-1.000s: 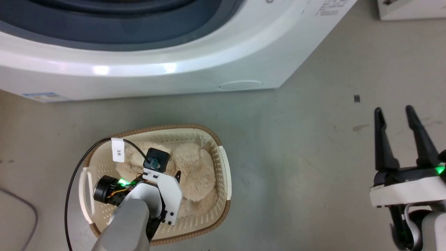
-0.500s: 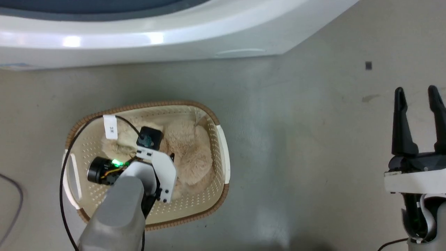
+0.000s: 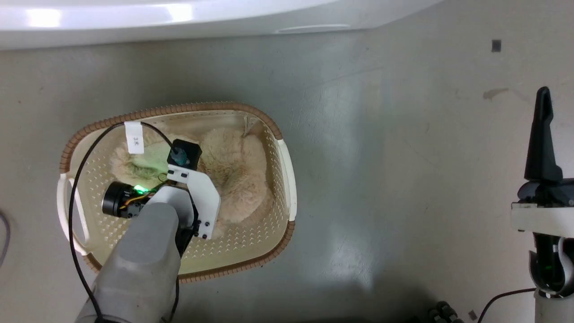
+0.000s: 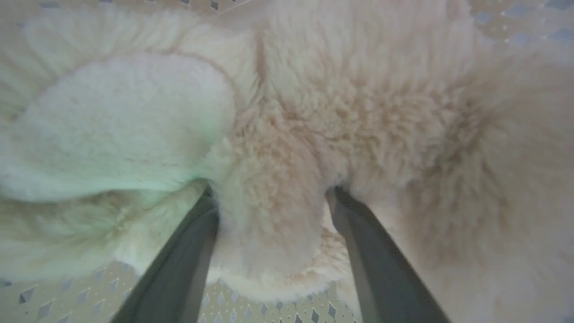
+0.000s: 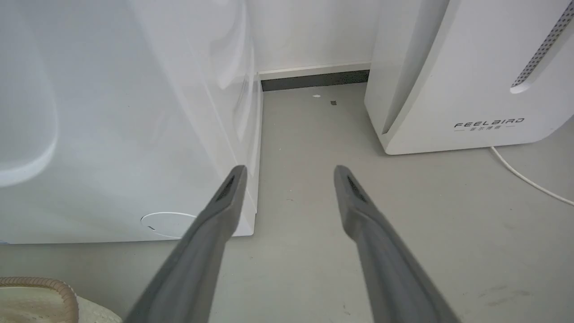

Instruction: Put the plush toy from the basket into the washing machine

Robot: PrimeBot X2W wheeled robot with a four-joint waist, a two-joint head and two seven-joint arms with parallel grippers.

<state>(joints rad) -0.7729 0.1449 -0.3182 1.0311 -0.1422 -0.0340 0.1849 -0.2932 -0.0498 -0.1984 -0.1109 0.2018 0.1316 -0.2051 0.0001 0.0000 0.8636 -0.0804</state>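
The beige plush toy (image 3: pixel 237 170) lies curled in the cream basket (image 3: pixel 188 107) on the floor, in front of the white washing machine (image 3: pixel 224 18). My left arm reaches down into the basket, and its wrist bracket (image 3: pixel 197 197) hides the fingers in the head view. In the left wrist view my left gripper (image 4: pixel 271 193) is open, its two fingers pushed into the fur on either side of a shaggy limb of the toy (image 4: pixel 358 112). My right gripper (image 5: pixel 289 168) hangs open and empty over the floor beside the machine (image 5: pixel 112 112); one finger (image 3: pixel 542 130) shows at the right edge.
A white appliance lettered FEELBIRD (image 5: pixel 471 89) stands to the right of the machine, with a white cord (image 5: pixel 524 175) on the floor. A black cable (image 3: pixel 76 215) loops over the basket's left side. The basket's brown rim (image 5: pixel 40 285) shows at the lower left.
The head camera has tilted, so machine and basket slide up the picture. My left wrist stays over the toy in the basket. The right gripper sits further right, one finger off the edge.
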